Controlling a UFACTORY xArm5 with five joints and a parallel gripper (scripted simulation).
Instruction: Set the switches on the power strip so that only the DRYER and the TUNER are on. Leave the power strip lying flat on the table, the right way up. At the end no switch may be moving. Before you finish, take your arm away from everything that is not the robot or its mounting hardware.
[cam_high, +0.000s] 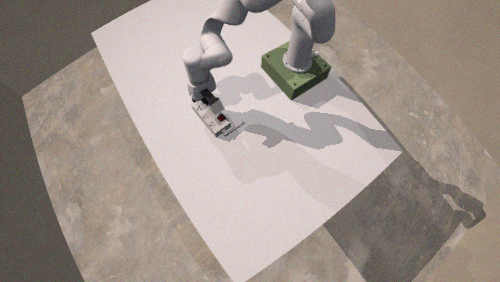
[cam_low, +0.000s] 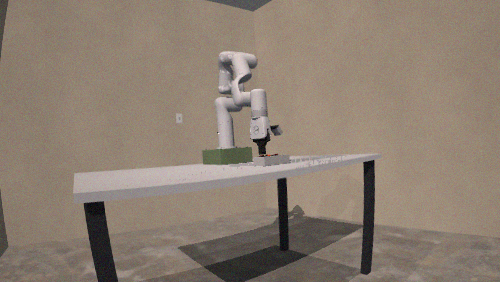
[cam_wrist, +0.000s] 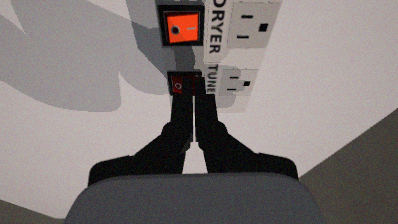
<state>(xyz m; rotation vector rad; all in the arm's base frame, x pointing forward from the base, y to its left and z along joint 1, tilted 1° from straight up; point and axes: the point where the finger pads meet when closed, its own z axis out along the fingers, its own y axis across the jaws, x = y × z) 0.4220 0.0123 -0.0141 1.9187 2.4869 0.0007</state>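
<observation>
From the top, the power strip (cam_high: 216, 118) lies flat on the white table (cam_high: 280, 210). It sits at about 8 o'clock from the green base block (cam_high: 274, 74). The arm bends down over the strip's far end, and the gripper (cam_high: 206, 98) hides that end. One red switch (cam_high: 220, 118) shows near the strip's middle.

From the side, the strip (cam_low: 270, 160) rests the right way up near the table's near edge. The gripper (cam_low: 261, 148) points straight down at it. I cannot tell from here if it touches.

From the wrist, the two black fingers are pressed tight together with nothing between them. Their tips are at the near edge of the dark red TUNER switch (cam_wrist: 183, 84), touching it or just about. At 12 o'clock from it, the DRYER switch (cam_wrist: 182, 28) glows bright orange, so it looks on. The TUNER one looks dark, so it is likely off.

The strip is probably hard plastic, light, and may slide or tip if pushed sideways. There is no need to grab it. It seems best to push straight down on one end of the little rocker with the closed tips, gently, until it clicks.
</observation>
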